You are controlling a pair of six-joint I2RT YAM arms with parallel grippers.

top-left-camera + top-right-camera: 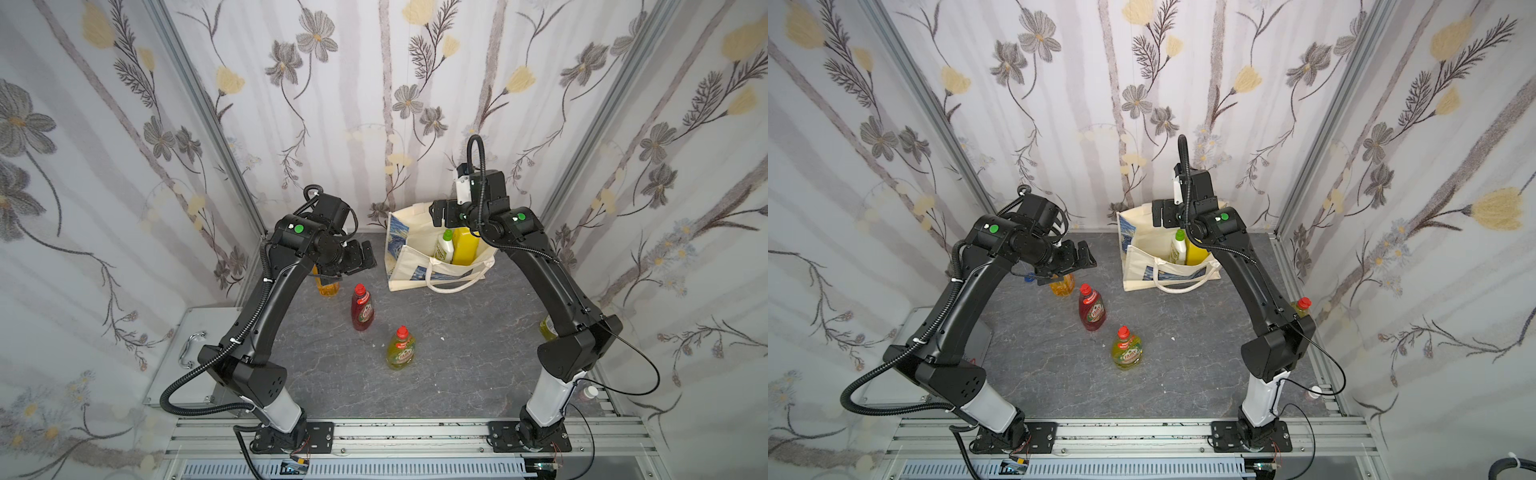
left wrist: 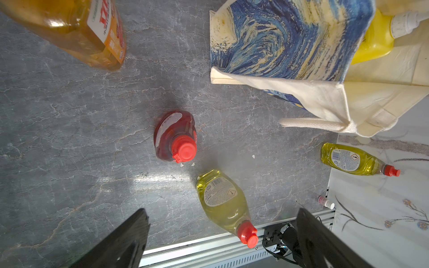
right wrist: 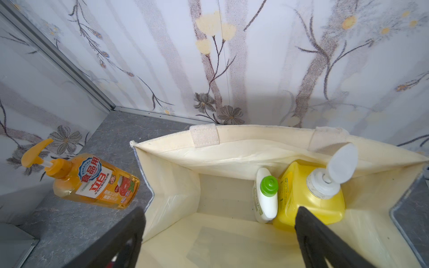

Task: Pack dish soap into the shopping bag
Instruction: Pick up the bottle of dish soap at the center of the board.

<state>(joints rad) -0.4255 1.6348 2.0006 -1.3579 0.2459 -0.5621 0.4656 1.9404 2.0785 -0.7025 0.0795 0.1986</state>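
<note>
Two bottles stand in the shopping bag (image 3: 232, 153) near the far edge of the desk (image 1: 415, 374): the yellow pump bottle (image 3: 308, 204) and the white green-capped bottle (image 3: 265, 208). Right fingers (image 3: 120, 239) hang wide apart above the bag's mouth, holding nothing. Left fingers (image 2: 123, 239) gape wide, empty, above the desk beside the orange pump bottle (image 3: 97, 183).

- Six dish soap bottles (image 1: 1092, 311) in all, made up of:
- One orange pump bottle (image 3: 97, 183).
- One yellow pump bottle (image 3: 308, 201).
- One white green-capped bottle (image 3: 267, 204).
- One red bottle (image 1: 362, 311) with a red cap.
- Two yellow-green red-capped bottles (image 2: 224, 201) (image 2: 348, 160).
- One shopping bag (image 1: 409, 266), cream with a blue print.
- One small pink white-capped vial (image 2: 326, 202).
- Two robot arms (image 1: 270, 299) (image 1: 557, 286).
</note>
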